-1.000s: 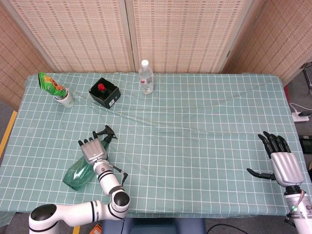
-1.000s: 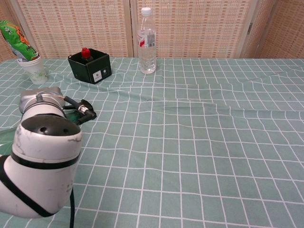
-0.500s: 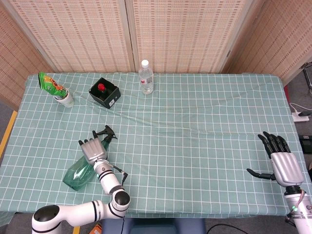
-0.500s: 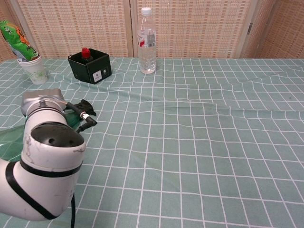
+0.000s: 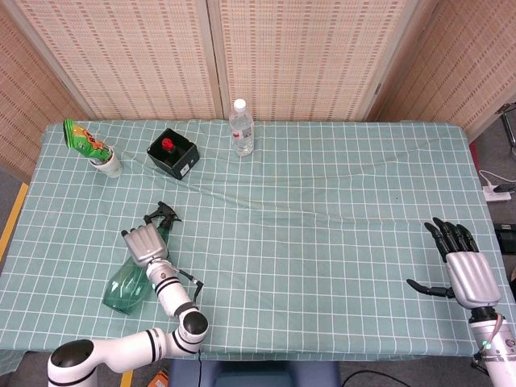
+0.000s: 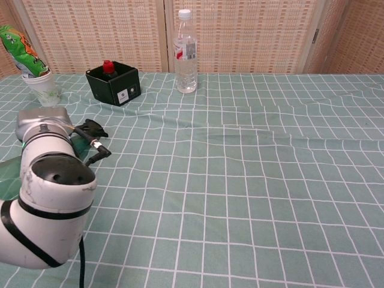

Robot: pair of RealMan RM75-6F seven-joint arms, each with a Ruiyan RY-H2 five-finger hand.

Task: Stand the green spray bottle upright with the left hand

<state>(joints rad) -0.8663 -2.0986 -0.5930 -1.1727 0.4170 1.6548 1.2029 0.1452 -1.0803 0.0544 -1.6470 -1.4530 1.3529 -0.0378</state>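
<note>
At the far left one white cup (image 5: 108, 164) holds one green snack bag (image 5: 83, 139). Nearer the front, the one green spray bottle (image 5: 127, 285) lies on its side on the checked tablecloth (image 5: 322, 242), black nozzle pointing away. The left hand (image 5: 143, 243) rests over its neck; whether the fingers grip it cannot be told. Then one black box (image 5: 172, 153) with a red button, one clear water bottle (image 5: 242, 127) upright, and the right hand (image 5: 465, 269), fingers apart, holding nothing.
</note>
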